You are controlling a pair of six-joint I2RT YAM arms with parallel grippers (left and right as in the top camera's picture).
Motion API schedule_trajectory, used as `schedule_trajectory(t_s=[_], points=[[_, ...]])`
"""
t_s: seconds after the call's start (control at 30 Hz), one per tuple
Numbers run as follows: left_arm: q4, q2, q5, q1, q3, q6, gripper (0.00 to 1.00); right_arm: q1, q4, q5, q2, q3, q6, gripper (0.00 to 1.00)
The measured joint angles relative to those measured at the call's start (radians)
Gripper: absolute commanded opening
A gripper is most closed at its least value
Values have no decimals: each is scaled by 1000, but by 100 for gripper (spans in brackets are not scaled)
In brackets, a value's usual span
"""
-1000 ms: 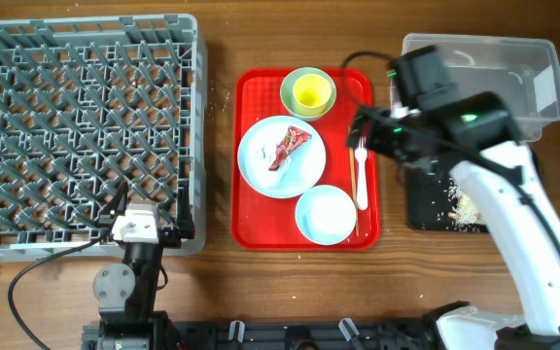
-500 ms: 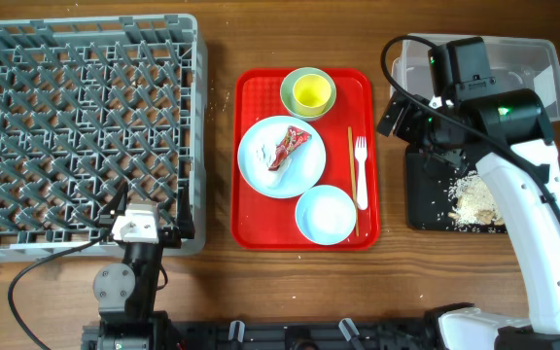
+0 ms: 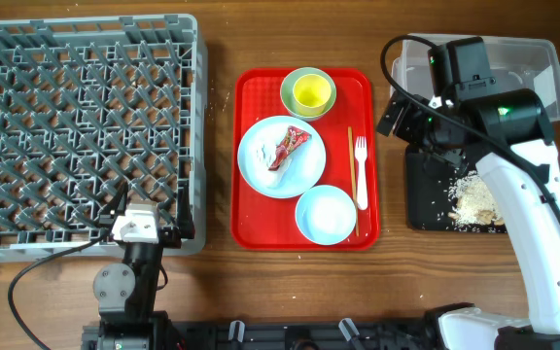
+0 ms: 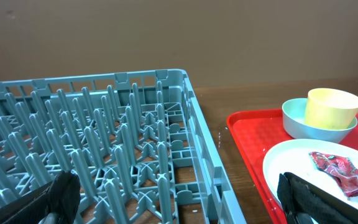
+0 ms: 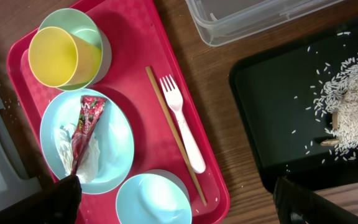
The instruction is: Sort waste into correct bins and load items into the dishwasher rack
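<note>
On the table: both grippers released, items all on the tray

At 9 o'clock sits the dishwasher rack (image 3: 81, 131), pegs upright. Left gripper (image 4: 179, 202) hangs at the rack's 5 o'clock corner, jaws spread wide, gripping nothing.

Table centre: red tray (image 3: 251, 224).
- Large pale blue plate (image 3: 304, 173) is at tray middle. It carries the red wrapper (image 3: 290, 146) and the white napkin (image 5: 67, 149), which touch.
- Pale green bowl (image 3: 288, 97) is at the tray's 12 o'clock, with the yellow cup (image 3: 310, 93) standing inside it.
- Small pale blue bowl (image 3: 326, 214) is at 5 o'clock.
- White fork (image 3: 360, 175) lies along the 3 o'clock edge, tines toward 12. A thin wooden stick (image 3: 352, 175) lies just beside it.

Right gripper (image 5: 179, 205) hangs over the tray's 3 o'clock side, jaws wide apart, empty.

Black tray (image 3: 426, 194) is at the table's 3 o'clock. Rice scraps (image 3: 474, 199) are heaped in it, with stray grains around. Clear tub (image 3: 533, 68) is at 1 o'clock, partly covered by the right arm.
</note>
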Motion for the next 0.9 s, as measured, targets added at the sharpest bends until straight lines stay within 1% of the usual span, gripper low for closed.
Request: schedule_trajectory(t_s=[0.7,0.8,0.9], points=[[8,0,5,0,0,0,100,0,0,0,0,0,0,100],[26,0,53,0,0,0,100,0,0,0,0,0,0,100],[61,0,177,0,-3,3,100,0,0,0,0,0,0,100]])
